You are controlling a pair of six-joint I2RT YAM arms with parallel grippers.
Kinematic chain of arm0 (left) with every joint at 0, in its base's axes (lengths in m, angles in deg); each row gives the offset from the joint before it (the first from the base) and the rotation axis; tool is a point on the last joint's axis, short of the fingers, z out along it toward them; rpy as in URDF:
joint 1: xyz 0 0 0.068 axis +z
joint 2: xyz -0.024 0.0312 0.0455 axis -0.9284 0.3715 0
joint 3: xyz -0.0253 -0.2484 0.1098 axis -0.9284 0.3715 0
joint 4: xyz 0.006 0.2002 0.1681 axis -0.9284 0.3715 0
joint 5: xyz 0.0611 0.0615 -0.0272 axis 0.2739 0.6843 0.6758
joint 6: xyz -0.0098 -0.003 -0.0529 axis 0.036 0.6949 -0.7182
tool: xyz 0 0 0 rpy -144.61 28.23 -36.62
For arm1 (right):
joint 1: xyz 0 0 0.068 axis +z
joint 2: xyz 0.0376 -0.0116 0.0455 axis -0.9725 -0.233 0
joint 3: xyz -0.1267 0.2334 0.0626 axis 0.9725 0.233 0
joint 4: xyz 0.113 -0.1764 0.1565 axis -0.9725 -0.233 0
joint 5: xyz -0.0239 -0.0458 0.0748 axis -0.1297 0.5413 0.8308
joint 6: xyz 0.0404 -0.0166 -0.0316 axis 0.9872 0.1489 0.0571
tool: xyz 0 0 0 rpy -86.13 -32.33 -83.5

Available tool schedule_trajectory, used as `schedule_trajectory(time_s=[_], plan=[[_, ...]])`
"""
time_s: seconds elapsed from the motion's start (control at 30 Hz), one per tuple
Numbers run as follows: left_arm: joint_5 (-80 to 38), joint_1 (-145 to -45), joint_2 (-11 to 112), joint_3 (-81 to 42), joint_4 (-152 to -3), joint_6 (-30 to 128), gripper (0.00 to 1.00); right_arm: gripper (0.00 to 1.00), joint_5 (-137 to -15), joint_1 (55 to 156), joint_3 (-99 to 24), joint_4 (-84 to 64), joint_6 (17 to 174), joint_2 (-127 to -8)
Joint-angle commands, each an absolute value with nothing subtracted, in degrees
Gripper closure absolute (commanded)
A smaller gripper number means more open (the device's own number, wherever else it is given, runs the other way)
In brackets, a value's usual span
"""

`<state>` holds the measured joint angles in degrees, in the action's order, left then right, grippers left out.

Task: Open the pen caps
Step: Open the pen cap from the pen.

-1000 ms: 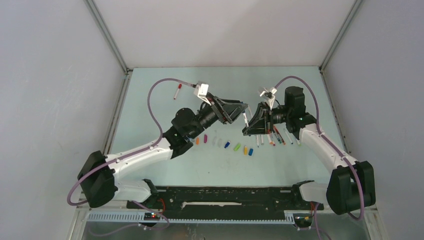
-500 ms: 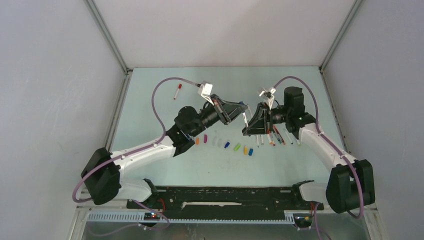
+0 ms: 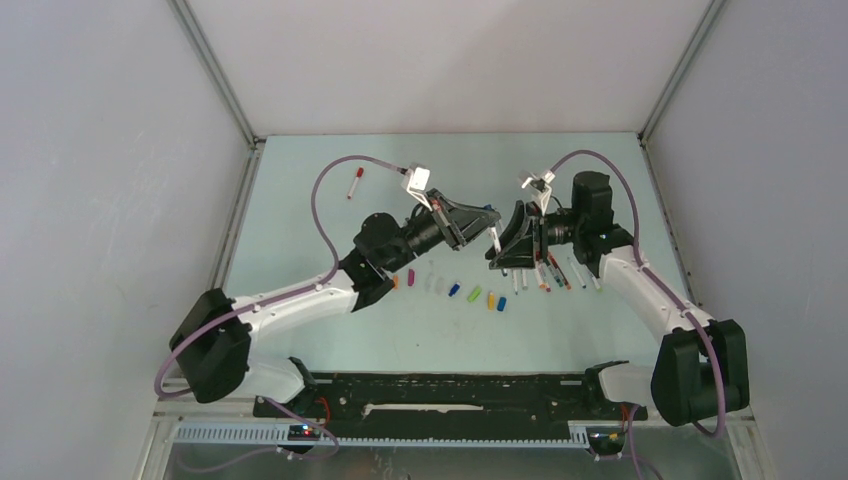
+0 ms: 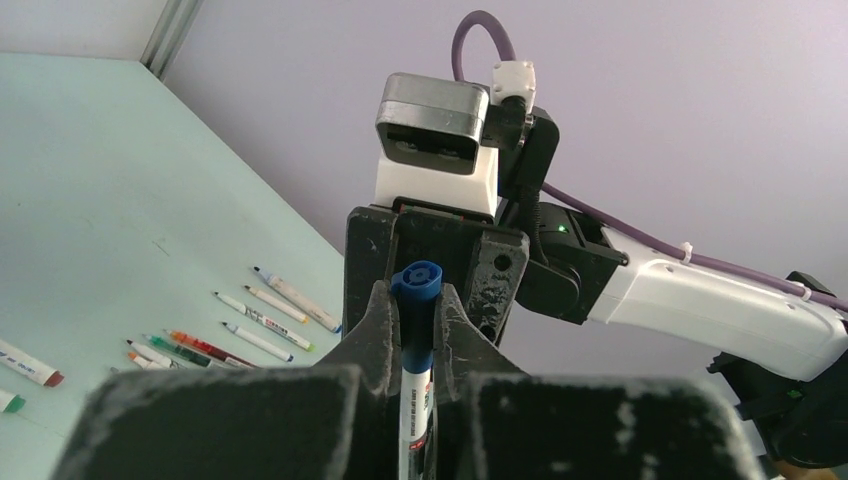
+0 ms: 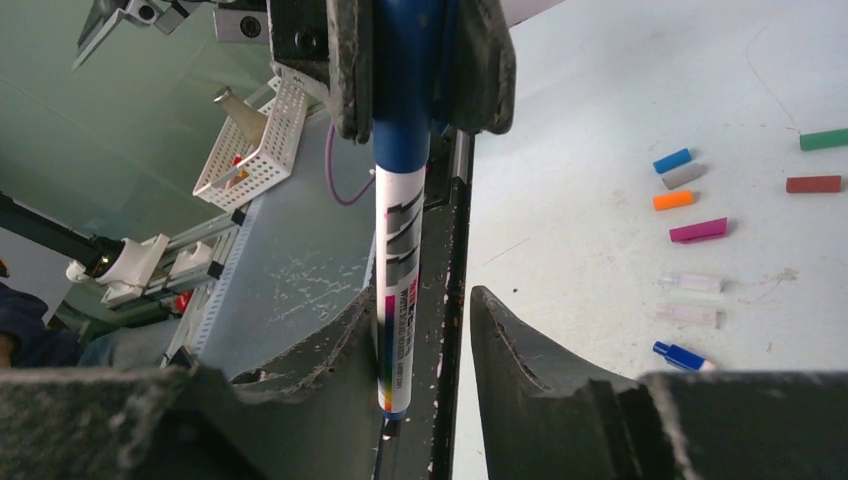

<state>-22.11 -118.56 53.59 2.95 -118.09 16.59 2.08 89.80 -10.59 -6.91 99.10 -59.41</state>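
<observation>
Pen caps (image 3: 454, 290) lie loose in a short row on the pale green table (image 3: 300, 230), near its middle and between the two arms. They are small plastic pieces in orange, purple, blue and green, and two are clear. In the right wrist view the blue, grey, orange and magenta ones lie close together, with a green and a red one a little apart.

Beside the row, on the right, several uncapped pens (image 3: 548, 274) lie side by side. One red-capped pen (image 3: 354, 183) lies alone, far to the left.

A white mesh basket (image 5: 250, 140) appears beyond the table edge. Something pale stands in it, but I cannot tell what it is.

Both arms reach inward and meet above the middle of the table, with their claws facing each other. The left gripper (image 4: 416, 315) is clamped tight on the blue end of a pen (image 5: 400, 250). The right gripper (image 5: 422, 310) has its jaws partly apart; the white barrel lies between them, against one finger and free of the other.
</observation>
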Motion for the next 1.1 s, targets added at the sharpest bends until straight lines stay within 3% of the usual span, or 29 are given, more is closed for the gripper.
schedule_trajectory(time_s=[0.0,0.83,0.97,1.07], plan=[[-23.7,-118.7,54.4,2.8,-123.0,15.5,1.00,0.60,2.0,89.0,-11.0,-2.7,103.3,-59.3],[-19.4,-120.1,54.9,4.5,-120.4,23.4,1.00,0.62,-0.4,87.9,-11.0,-0.1,109.0,-59.6],[-18.3,-120.3,54.6,4.6,-120.6,25.0,1.00,0.74,-0.2,88.4,-11.0,0.8,110.1,-60.1],[-17.2,-120.5,54.3,4.7,-120.8,26.1,1.00,0.94,0.3,88.8,-11.0,1.7,111.0,-60.5]])
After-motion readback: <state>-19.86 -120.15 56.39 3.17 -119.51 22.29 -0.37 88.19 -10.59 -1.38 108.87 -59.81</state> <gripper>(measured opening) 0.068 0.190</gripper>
